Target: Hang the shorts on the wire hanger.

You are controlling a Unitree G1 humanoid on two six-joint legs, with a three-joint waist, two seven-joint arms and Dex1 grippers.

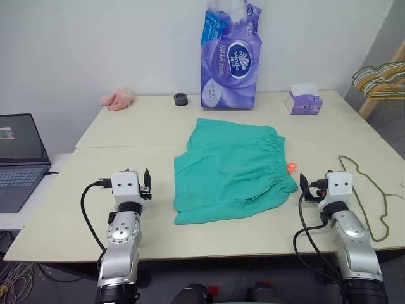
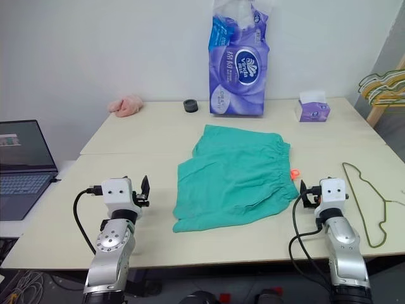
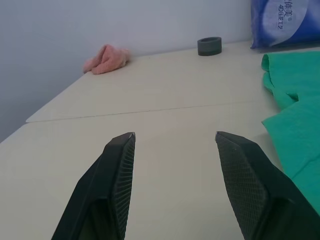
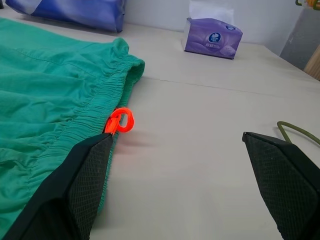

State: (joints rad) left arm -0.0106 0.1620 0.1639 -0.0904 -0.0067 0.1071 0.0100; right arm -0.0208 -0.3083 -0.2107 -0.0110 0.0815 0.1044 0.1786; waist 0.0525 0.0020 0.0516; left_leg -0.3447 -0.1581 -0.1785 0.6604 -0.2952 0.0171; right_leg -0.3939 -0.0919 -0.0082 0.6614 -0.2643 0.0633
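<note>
Head view: left gripper (image 1: 147, 182) and right gripper (image 1: 304, 185) low over counter (image 1: 126, 130), flanking flat shorts (image 1: 234, 168); hanger (image 1: 370, 190) beside right arm. Left wrist: jaws apart, empty. Right wrist: jaws wide, empty, drawstring (image 4: 120, 120) near. Best pinch waistband first.
</note>
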